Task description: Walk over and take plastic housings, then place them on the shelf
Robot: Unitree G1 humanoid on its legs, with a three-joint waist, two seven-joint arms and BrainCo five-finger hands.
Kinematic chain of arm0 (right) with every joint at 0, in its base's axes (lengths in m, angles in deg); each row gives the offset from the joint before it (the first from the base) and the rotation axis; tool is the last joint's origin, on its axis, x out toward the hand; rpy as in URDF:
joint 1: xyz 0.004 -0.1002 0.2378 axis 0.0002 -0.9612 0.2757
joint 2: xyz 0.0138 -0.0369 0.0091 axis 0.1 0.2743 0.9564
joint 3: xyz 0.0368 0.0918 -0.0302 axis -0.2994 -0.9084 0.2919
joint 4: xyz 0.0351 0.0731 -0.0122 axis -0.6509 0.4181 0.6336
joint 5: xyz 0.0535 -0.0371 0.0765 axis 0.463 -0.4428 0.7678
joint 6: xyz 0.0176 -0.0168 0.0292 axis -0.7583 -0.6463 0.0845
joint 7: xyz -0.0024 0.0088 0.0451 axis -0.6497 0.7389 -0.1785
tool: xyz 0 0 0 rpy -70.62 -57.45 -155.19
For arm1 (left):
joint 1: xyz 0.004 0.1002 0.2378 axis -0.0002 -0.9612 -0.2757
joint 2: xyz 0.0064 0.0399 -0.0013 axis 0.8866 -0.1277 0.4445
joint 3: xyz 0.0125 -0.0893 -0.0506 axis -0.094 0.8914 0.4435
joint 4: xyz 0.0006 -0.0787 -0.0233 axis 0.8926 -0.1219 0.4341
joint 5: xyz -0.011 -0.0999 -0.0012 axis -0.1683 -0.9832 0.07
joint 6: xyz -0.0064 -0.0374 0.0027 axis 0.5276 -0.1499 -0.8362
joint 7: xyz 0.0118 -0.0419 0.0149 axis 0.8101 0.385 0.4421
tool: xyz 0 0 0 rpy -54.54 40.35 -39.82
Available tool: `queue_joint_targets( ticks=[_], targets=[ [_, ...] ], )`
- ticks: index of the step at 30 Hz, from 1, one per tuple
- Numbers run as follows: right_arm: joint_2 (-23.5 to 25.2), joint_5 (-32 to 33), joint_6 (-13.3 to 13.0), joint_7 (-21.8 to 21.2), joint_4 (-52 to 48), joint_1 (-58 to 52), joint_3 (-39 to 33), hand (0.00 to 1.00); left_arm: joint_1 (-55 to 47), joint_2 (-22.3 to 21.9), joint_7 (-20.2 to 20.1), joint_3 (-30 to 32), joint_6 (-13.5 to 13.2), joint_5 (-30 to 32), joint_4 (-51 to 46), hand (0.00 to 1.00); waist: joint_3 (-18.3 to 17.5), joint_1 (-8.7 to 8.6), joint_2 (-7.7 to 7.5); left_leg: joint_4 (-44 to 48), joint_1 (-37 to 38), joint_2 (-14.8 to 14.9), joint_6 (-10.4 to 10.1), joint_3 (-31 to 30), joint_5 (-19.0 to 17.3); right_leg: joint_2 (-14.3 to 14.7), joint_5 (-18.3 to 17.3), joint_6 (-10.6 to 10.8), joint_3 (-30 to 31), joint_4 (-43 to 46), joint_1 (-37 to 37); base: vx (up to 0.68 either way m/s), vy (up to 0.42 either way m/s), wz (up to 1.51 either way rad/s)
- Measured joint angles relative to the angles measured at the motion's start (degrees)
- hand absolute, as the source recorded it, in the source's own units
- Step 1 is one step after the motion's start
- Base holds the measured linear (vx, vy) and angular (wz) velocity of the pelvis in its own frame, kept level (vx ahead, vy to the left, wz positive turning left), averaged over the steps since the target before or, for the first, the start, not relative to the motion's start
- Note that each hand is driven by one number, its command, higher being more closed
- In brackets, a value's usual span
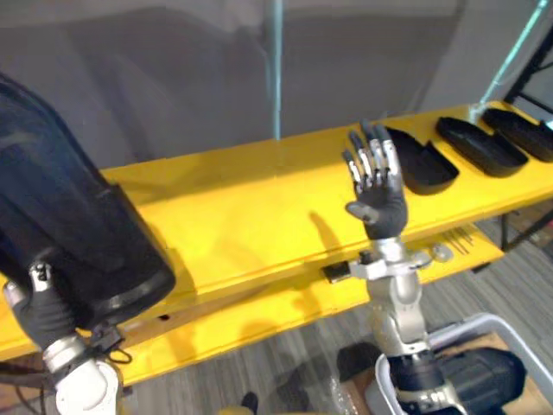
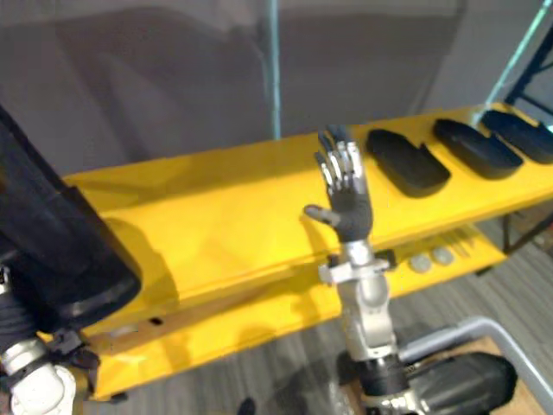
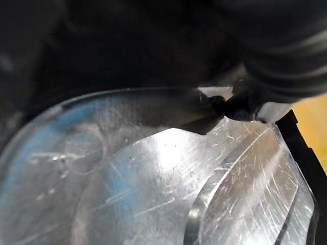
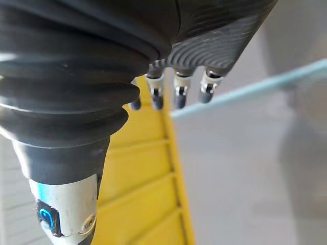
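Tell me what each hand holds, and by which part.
The left hand is at the lower near end of a big black plastic housing; how it grips cannot be told. The right hand, open, holds nothing.

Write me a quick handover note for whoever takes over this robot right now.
Hands: the left hand carries a large black housing at the left end of the yellow shelf; its grip is hidden. The right hand is open and empty, raised before the shelf.
Done: three housings lie on the shelf's top, toward its right end.
Left: set the carried housing down on the bare stretch of shelf.
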Motion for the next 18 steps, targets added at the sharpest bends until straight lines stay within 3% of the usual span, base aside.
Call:
queue_joint_targets(
  ticks=[3,5,6,8,13,15,17,18],
  targets=[
    [0.1,0.0,1.4,0.1,0.6,-0.3,-0.1,0.0,-0.9,-0.5,-0.3,0.1,-0.3,-0.3,0.1,1.0,-0.6,0.54,0.66,-0.1,-1.5,-0.6,-0.1,1.1,0.2,-0.7,0.0,0.0,-3.1,0.2,0.5,-0.01,0.03,0.56],
    [-0.1,-0.7,1.7,0.3,0.7,-1.4,0.0,0.0,-0.7,-0.7,-2.1,0.0,-1.2,-0.9,0.6,1.0,-0.6,0.21,1.0,-0.1,-2.3,0.9,0.6,8.1,-0.3,-1.0,0.0,0.0,-4.7,0.3,1.5,-0.01,0.051,0.8],
    [-0.4,-0.8,1.8,0.3,1.1,-2.5,0.0,0.0,-0.7,-0.7,-4.1,-0.2,-2.0,-1.8,1.1,1.0,-0.8,-0.07,1.25,-0.1,-2.2,1.1,0.8,9.2,1.3,-1.0,0.0,0.0,-5.9,0.9,2.2,-0.01,0.061,0.81],
    [-0.3,-1.1,1.8,0.1,2.7,-3.1,0.2,0.0,-1.0,-0.7,-5.9,0.1,-2.5,-2.4,1.2,1.0,-0.8,0.96,1.11,-0.1,-2.2,0.9,0.8,9.0,1.4,-1.4,-0.1,-0.1,-5.8,1.8,2.0,-0.01,0.085,0.28],
    [-0.3,-2.4,1.6,-1.1,4.8,-2.8,0.9,0.0,-0.7,-0.7,-6.2,0.9,-2.7,-2.6,1.5,1.0,-0.7,0.57,0.35,0.0,-2.6,0.5,1.5,11.0,2.2,-2.5,-1.0,-1.2,-4.0,2.9,-0.1,-0.02,0.037,-0.16],
    [-0.8,-2.4,1.5,-1.0,4.8,-3.2,0.2,0.0,0.6,-0.4,-6.5,0.2,-3.0,-2.5,2.1,1.0,-0.3,-0.38,0.37,0.0,-1.9,-0.1,1.7,11.4,1.7,-3.7,-2.3,-0.8,-3.7,5.2,-0.6,-0.04,0.03,-0.2],
    [-1.6,-2.5,1.0,-0.9,4.8,-3.6,-0.4,0.0,2.8,-0.2,-7.3,-0.7,-4.5,-2.5,3.5,1.0,1.0,-0.87,1.68,-0.1,0.0,0.6,2.1,12.8,1.1,-5.7,-3.3,-1.3,-1.3,15.2,-4.1,-0.11,0.062,-0.38],
    [-1.6,-3.0,0.7,-0.8,4.8,-3.8,-0.4,0.0,3.4,1.0,-7.2,-0.7,-4.8,-2.4,3.6,1.0,1.3,-1.06,1.63,-0.1,0.2,0.9,2.2,13.1,1.1,-6.4,-3.4,-1.5,-0.5,19.0,-5.9,-0.11,0.054,-0.29]
  ],
)
